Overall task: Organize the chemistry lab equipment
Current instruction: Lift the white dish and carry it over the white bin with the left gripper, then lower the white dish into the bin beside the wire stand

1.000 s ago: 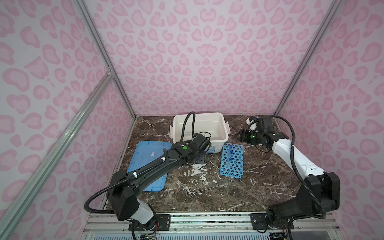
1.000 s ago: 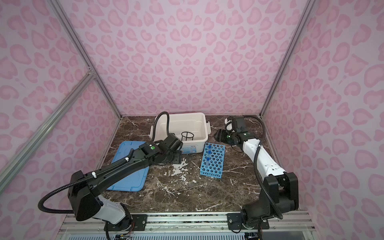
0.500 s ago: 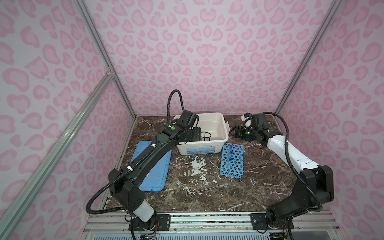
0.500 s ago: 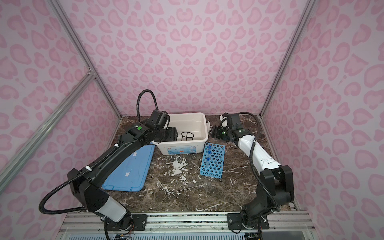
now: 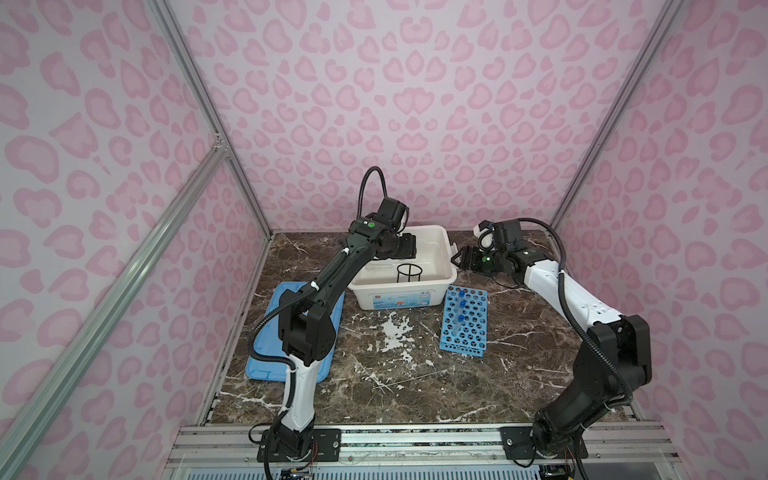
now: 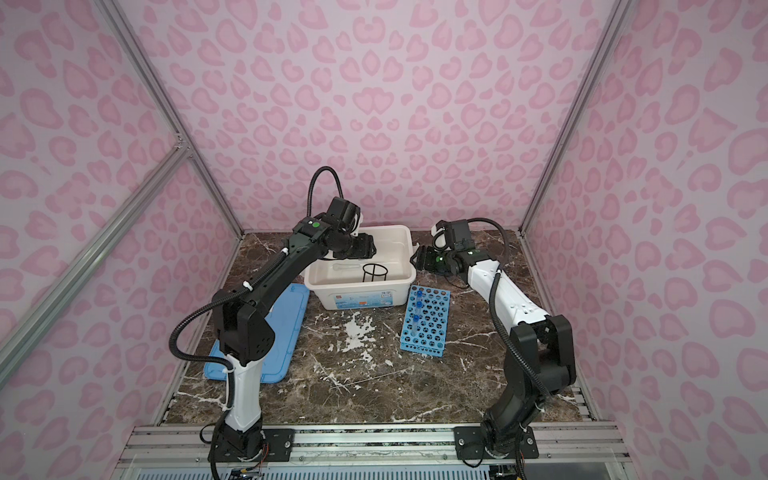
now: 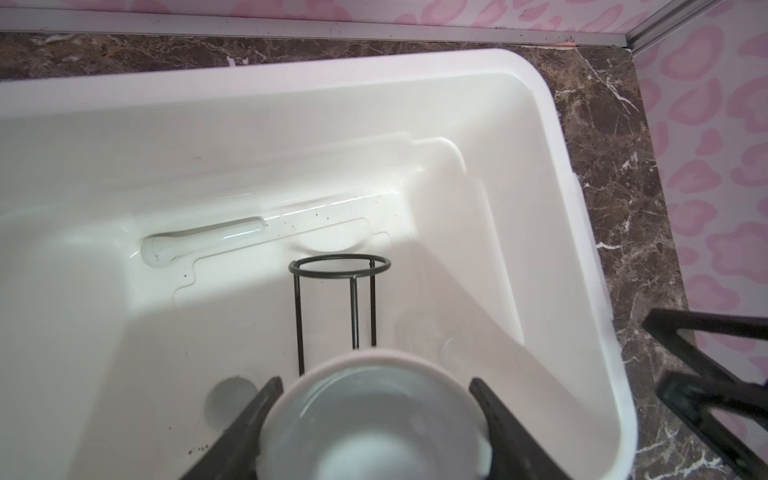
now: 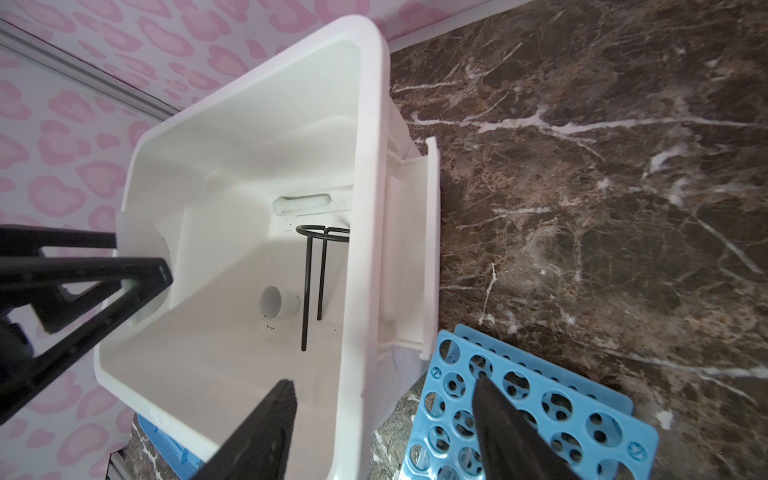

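My left gripper (image 7: 374, 382) is shut on a white shallow dish (image 7: 374, 428) and hangs over the middle of the white box (image 5: 395, 299), as both top views show (image 6: 365, 245). On the box floor a white pestle (image 7: 203, 241) lies flat, a black wire ring stand (image 7: 338, 307) stands upright, and a small white cup (image 8: 278, 305) lies on its side. My right gripper (image 8: 382, 382) is open and empty above the box's right rim (image 5: 457, 259). The blue perforated rack (image 5: 463, 322) lies right of the box with blue-capped tubes (image 5: 460, 307) on it.
A flat blue lid (image 5: 266, 353) lies left of the box, partly under my left arm. The box (image 6: 357, 299) stands near the back wall on the dark marble table (image 5: 395, 386). Pink patterned walls close in three sides.
My left arm has risen from the table in front of the box and swung over the box's middle. My right gripper has moved left to the box's right rim.
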You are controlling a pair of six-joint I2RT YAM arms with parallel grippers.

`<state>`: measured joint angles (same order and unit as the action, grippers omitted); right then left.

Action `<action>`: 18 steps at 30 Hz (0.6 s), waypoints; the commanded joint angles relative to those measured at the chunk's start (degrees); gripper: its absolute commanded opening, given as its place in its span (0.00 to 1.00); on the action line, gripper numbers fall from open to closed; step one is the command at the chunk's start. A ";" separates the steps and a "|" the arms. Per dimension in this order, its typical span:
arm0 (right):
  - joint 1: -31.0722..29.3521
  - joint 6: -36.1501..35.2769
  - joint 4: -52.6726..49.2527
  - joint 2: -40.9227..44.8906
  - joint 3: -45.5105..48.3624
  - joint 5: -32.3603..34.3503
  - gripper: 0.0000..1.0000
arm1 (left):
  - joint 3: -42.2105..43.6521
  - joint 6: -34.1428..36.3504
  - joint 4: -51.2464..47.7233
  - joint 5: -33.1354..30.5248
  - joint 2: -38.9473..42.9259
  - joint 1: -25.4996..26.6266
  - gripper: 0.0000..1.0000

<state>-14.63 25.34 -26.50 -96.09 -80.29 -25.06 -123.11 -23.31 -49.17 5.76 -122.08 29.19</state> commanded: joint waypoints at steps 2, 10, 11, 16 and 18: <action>-0.29 -0.12 -1.29 -1.76 -1.67 -0.28 0.69 | -4.04 1.15 2.25 3.35 -4.69 -0.44 0.55; -0.25 -0.64 -3.35 -3.69 -4.35 -0.11 0.68 | -5.74 -0.67 5.42 7.53 -11.14 -0.54 0.54; -0.29 -0.73 -3.66 -3.90 -4.35 -0.15 0.68 | -5.74 -1.12 5.75 7.85 -11.78 -0.54 0.54; -0.25 -1.52 -5.03 -4.63 -6.63 -0.50 0.68 | -5.74 -2.76 7.60 7.62 -14.07 -0.54 0.53; -0.31 -1.70 -5.26 -4.79 -6.81 -0.60 0.68 | -5.90 -3.38 8.23 7.17 -15.03 -0.54 0.53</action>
<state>-14.87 24.73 -30.55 -100.29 -86.89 -25.12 -128.03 -25.32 -43.27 12.71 -135.87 28.71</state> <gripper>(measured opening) 0.682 0.679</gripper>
